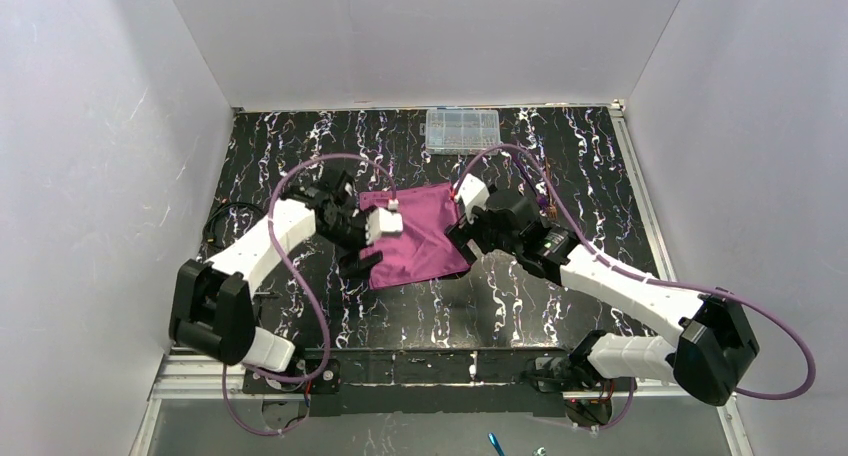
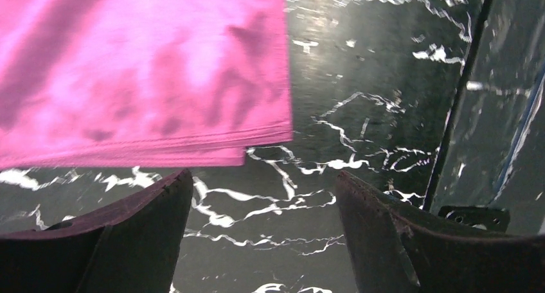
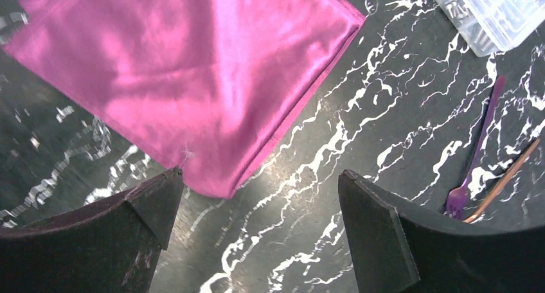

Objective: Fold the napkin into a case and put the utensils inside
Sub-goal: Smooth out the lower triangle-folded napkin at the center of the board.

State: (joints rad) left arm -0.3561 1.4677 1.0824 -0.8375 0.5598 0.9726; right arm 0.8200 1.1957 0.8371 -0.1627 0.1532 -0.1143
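**On the table: both grippers spread, napkin between them**

From above, left gripper (image 1: 360, 256) low at the left edge of the napkin (image 1: 415, 238), right gripper (image 1: 462, 226) low at its right edge. Napkin flat at mid-table, slightly skewed. Clear box (image 1: 462, 131) at the far edge, well apart from the cloth. Bare marbled table (image 1: 300, 146) on every side, white walls beyond.

At the left wrist, left gripper (image 2: 263, 177) spread wide, holding nothing. Napkin (image 2: 141, 68) up and left of the fingers, its layered near edge just beyond the left fingertip, its corner above the gap. Bare table (image 2: 373, 81) between the fingers and to the right. Dark rail (image 2: 459, 94) along the right side.

At the right wrist, right gripper (image 3: 260, 174) spread wide, holding nothing. Napkin (image 3: 193, 68) up and left, one corner pointing down just beside the left fingertip. Open table (image 3: 360, 113) between the fingers. To the right, purple utensil (image 3: 479, 139) and copper utensil (image 3: 504, 180) side by side, lower ends hidden behind the right finger. Box (image 3: 495, 10) in the top right corner, apart from both.
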